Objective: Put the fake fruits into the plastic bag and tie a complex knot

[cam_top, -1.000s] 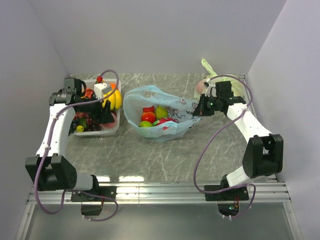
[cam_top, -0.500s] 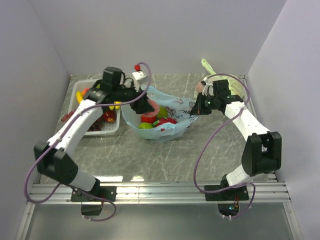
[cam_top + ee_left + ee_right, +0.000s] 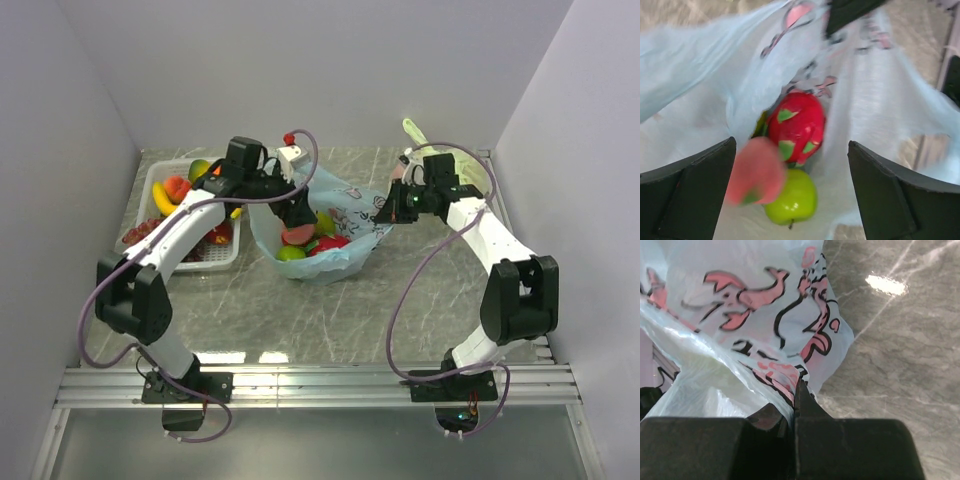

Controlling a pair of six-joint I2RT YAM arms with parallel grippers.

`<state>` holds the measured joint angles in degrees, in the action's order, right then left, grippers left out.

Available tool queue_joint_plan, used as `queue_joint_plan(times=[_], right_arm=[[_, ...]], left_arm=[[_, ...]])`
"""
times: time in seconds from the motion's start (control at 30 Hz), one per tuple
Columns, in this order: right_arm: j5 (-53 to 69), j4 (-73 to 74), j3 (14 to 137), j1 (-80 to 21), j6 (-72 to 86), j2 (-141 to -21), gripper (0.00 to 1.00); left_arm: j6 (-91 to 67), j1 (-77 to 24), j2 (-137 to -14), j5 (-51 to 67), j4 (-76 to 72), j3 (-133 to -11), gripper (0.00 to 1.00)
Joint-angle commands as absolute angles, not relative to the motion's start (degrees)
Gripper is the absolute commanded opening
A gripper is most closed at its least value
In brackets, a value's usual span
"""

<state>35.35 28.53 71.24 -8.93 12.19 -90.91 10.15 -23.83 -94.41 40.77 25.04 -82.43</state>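
The light-blue plastic bag (image 3: 345,212) lies open mid-table, printed with pink and black marks. My left gripper (image 3: 300,212) hangs over its mouth, open (image 3: 791,150). A pink peach (image 3: 756,170) shows blurred and loose between the fingers, beside the left one. Below it in the bag lie a green apple (image 3: 794,201) and a red fruit with green patches (image 3: 796,125). My right gripper (image 3: 388,212) is shut on the bag's right edge (image 3: 790,377) and holds it up. No knot shows.
A white basket (image 3: 215,262) at the left holds bananas (image 3: 163,192), a peach-coloured fruit (image 3: 178,187), a green fruit (image 3: 200,168) and dark grapes (image 3: 140,230). A pale yellow-green tied bag (image 3: 415,135) lies at the back right, behind the right arm.
My left arm swung from the basket to over the bag with the pink peach, then opened; the peach is now loose. My right gripper kept its hold on the bag's edge.
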Motion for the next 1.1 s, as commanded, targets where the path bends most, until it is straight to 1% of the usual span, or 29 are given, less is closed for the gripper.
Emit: queue_joint_plan(times=[0.0,0.07,0.23,0.37,0.5,0.57,0.67,0.77,0.8,0.87,0.9,0.97,1.0,1.07], right_arm=[[37.35,25.32,74.35,-9.49,14.06,-92.63,0.0],[38.14,24.44,75.14,-9.58,14.59,-93.77,0.0],[38.76,23.47,77.52,-10.72,15.38,-96.58,0.0],[39.11,22.68,78.57,-11.6,16.08,-97.82,0.0],[39.29,21.54,78.05,-12.39,16.52,-97.56,0.0],[39.11,21.36,77.52,-12.65,16.44,-96.77,0.0],[38.67,20.92,76.12,-12.92,16.17,-95.36,0.0],[38.32,20.22,74.89,-13.09,16.17,-94.31,0.0],[38.15,20.04,74.62,-13.01,16.17,-94.13,0.0],[37.71,19.43,74.44,-13.01,16.17,-93.78,0.0],[37.62,19.25,74.18,-13.09,16.17,-93.61,0.0],[37.44,18.55,74.18,-13.1,16.17,-93.87,0.0],[37.44,18.11,74.35,-13.18,16.35,-94.13,0.0],[37.44,17.23,74.44,-13.27,16.61,-94.39,0.0]], left_arm=[[13.7,-23.82,-87.63,48.42,29.42,-85.61,0.99],[15.2,-23.73,-86.05,48.86,32.06,-85.6,0.99],[28.98,-23.12,-82.53,57.37,44.26,-87.53,0.99],[36.11,-23.9,-85.16,60.91,52.72,-92.1,0.99],[38.05,-27.5,-90.69,55.65,55.98,-95.71,0.98],[36.23,-28.74,-91.14,51.18,52.41,-94.67,0.99],[35.15,-28.91,-90.09,48.7,47.38,-91.24,0.99],[39.7,-29.79,-91.14,47.81,50.87,-91.49,0.98],[41.12,-29.88,-92.45,47.99,55.15,-92.02,0.94],[42.36,-30.32,-93.86,47.55,58.52,-93.42,0.84],[42.97,-30.32,-94.91,48.07,61.15,-93.95,0.74],[44.12,-30.41,-95.36,49.65,62.49,-95.53,0.65],[44.03,-30.67,-95.27,50.53,61.97,-95.89,0.55],[43.68,-32.51,-95.19,49.93,60.83,-96.06,0.4]])
